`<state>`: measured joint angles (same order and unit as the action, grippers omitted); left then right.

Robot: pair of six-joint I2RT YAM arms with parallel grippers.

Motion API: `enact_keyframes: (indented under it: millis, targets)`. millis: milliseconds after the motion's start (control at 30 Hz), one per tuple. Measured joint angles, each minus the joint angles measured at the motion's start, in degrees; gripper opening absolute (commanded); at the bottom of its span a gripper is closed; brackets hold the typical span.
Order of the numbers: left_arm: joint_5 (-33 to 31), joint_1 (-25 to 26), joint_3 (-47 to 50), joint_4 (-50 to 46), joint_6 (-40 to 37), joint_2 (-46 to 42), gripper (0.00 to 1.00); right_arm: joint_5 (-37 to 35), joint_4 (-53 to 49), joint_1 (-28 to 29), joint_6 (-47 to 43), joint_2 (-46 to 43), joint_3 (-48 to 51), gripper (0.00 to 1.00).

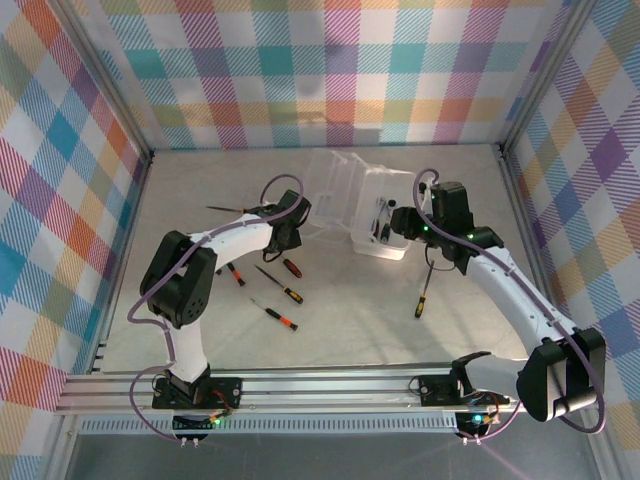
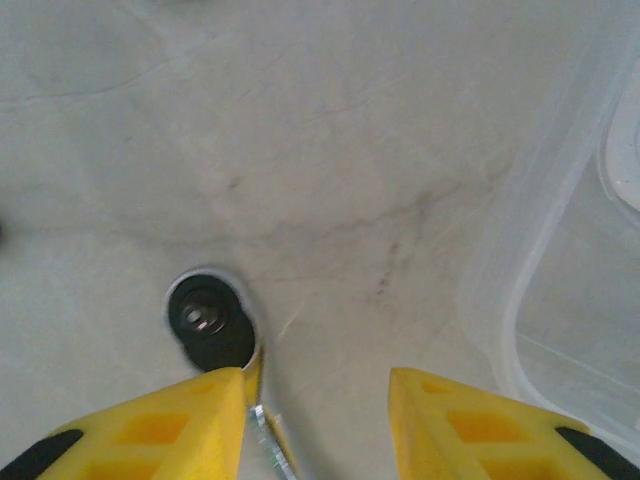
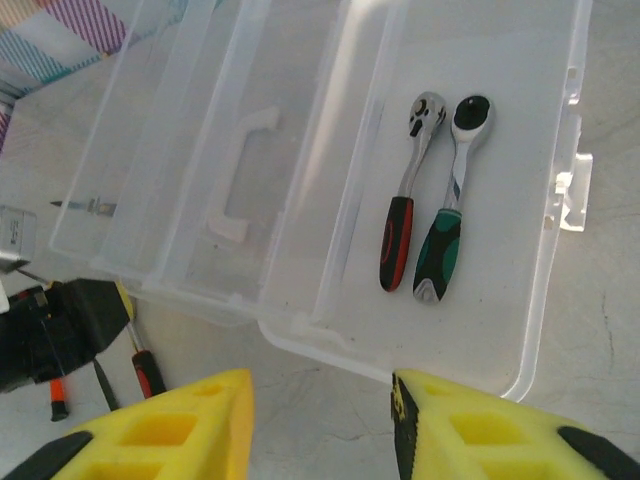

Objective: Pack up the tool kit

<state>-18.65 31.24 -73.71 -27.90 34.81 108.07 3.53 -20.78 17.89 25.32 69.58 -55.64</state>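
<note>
The tool kit's clear box (image 1: 385, 250) lies open at centre back, its lid (image 1: 335, 185) folded out to the left. In the right wrist view the box (image 3: 520, 300) holds two ratchet wrenches, one red-black (image 3: 397, 240) and one green-black (image 3: 440, 250). My right gripper (image 3: 320, 395) hangs open over bare table just before the box's near edge. My left gripper (image 1: 293, 222) is low beside the lid, jaws apart (image 2: 315, 385). A round black tool head (image 2: 210, 320) with a metal centre lies on the table below the left finger (image 2: 180, 420). Several screwdrivers (image 1: 280, 285) lie loose on the table.
A yellow-black screwdriver (image 1: 424, 290) lies alone to the right of centre. A thin dark one (image 1: 225, 209) lies left of the lid. Plaid walls close in the table on three sides, and a metal rail (image 1: 330, 385) runs along the near edge.
</note>
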Motion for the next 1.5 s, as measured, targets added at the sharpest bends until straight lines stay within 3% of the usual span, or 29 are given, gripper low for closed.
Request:
enact_keyframes:
  millis: [200, 567, 833, 1500]
  targets:
    - [0.44, -0.07, 0.42, 0.85, -0.09, 0.04, 0.56, 0.17, -0.52, 0.00, -0.57, -0.04, 0.17, 0.45]
    - [5.68, 1.09, 8.00, 0.50, 1.64, -2.93, 0.56, 0.46, -0.72, 0.00, -0.55, -0.33, 0.52, 0.49]
    - [6.23, 1.22, 10.10, 1.38, 1.01, -2.97, 0.32, 1.09, -0.83, 0.00, -0.55, -0.63, 0.61, 0.50]
    - [10.27, -1.07, 12.35, 2.80, -6.88, -5.42, 0.05, 2.36, -1.38, 0.00, -0.50, -2.05, 1.14, 0.51]
